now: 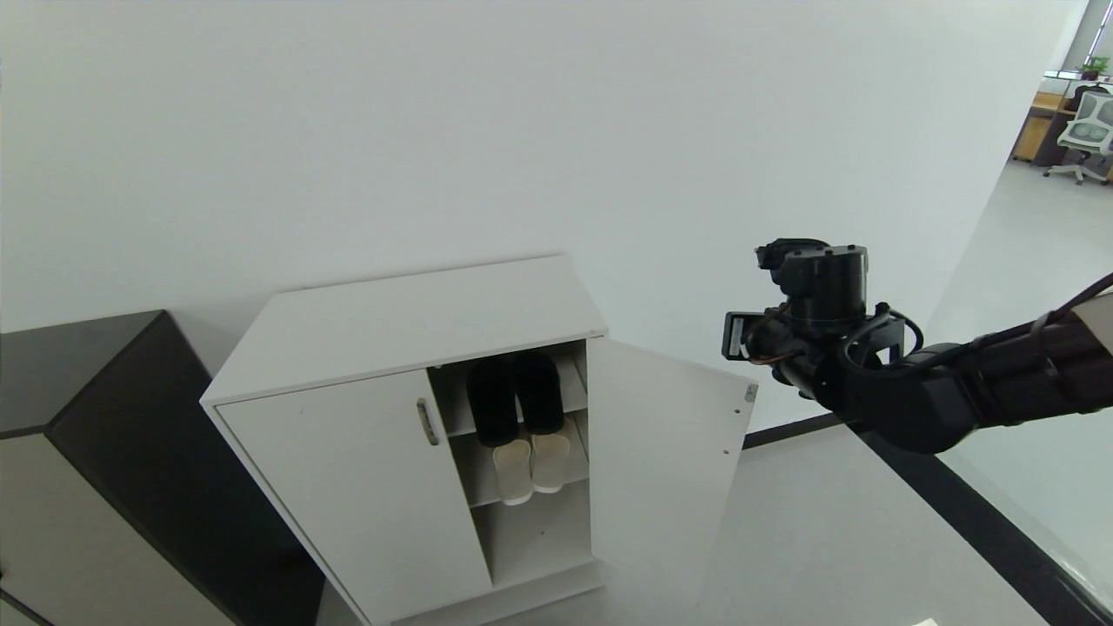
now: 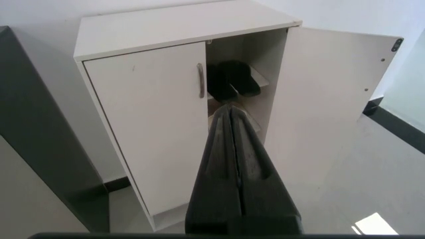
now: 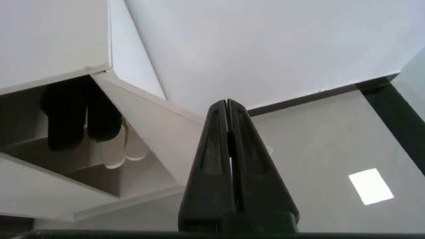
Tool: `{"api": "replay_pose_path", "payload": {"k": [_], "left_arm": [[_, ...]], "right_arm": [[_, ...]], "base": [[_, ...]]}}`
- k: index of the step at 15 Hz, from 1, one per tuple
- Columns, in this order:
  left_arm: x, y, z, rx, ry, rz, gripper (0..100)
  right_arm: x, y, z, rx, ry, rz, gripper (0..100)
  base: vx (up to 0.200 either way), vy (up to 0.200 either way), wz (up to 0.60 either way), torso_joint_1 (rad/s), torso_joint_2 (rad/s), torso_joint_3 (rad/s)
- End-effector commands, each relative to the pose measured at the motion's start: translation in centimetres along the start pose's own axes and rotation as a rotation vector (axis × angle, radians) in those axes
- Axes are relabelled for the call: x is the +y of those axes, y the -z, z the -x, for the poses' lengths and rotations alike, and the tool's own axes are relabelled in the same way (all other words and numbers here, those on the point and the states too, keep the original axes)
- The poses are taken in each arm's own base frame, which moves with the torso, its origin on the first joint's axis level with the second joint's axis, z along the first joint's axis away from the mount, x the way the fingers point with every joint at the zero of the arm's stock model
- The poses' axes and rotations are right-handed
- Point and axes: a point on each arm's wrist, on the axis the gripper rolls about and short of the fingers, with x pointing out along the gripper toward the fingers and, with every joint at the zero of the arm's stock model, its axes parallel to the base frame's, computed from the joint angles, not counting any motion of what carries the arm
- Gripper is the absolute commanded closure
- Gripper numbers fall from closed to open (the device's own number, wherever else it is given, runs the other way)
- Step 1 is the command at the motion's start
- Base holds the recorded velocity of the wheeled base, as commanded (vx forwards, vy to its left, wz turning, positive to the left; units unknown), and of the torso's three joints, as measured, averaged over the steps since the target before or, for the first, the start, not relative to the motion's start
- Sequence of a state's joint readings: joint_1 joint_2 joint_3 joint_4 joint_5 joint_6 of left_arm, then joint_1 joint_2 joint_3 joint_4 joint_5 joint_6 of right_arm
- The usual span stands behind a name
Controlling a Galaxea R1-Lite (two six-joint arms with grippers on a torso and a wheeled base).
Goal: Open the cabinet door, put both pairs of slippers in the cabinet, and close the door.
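While I am watching the head feed, the white cabinet [image 1: 409,313] is standing at about 7 o'clock of centre. It is a boxy unit of smooth, matte board with a flat top.

It is carrying two doors. The closed door [image 1: 348,487], toward 9 o'clock, is sitting shut and bearing one slim, curved metal handle [image 1: 427,422] near its inner edge. The open door [image 1: 665,469], toward 3 o'clock, is hanging wide, showing a plain inner face and one small metal fitting [image 1: 749,393] at its top outer corner.

Behind it I am counting three stacked compartments and two pairs of slippers, four in all. The black slippers [image 1: 515,396] are lying side by side on the upper shelf, dull and soft-looking. The white slippers [image 1: 530,465] are lying at 6 o'clock of them on the middle shelf, with rounded ends jutting past the shelf edge.

The left gripper [image 2: 230,106] is pointing at the cabinet front near the handle, its two dark fingers pressed flat together with nothing between them. The right gripper [image 3: 229,103] is likewise clenched on nothing. Its arm is hovering at 3 o'clock of the open door, apart from it.

A dark cabinet [image 1: 130,417] is standing at 9 o'clock of the white one. A black strip [image 1: 983,513] is running across the glossy grey floor [image 1: 826,539].
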State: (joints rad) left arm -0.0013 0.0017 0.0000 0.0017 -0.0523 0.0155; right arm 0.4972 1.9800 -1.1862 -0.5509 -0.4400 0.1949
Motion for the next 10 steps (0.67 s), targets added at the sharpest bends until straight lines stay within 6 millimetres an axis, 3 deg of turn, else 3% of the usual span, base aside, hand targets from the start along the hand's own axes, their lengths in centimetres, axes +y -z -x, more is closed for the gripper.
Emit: {"api": "replay_pose_path", "payload": {"k": [1,10], "left_arm": [[0.0,0.0,0.0,0.0,0.0,0.0,100],[0.0,0.0,0.0,0.0,0.0,0.0,100]], "right_arm": [[-0.6,1.1,-1.8,0.024,0.029,0.004,100],[-1.9,3.5,-5.1,0.075,0.069,-0.002,100]], "base": [[0.0,0.0,0.0,0.0,0.0,0.0],[0.0,0.0,0.0,0.0,0.0,0.0]]}}
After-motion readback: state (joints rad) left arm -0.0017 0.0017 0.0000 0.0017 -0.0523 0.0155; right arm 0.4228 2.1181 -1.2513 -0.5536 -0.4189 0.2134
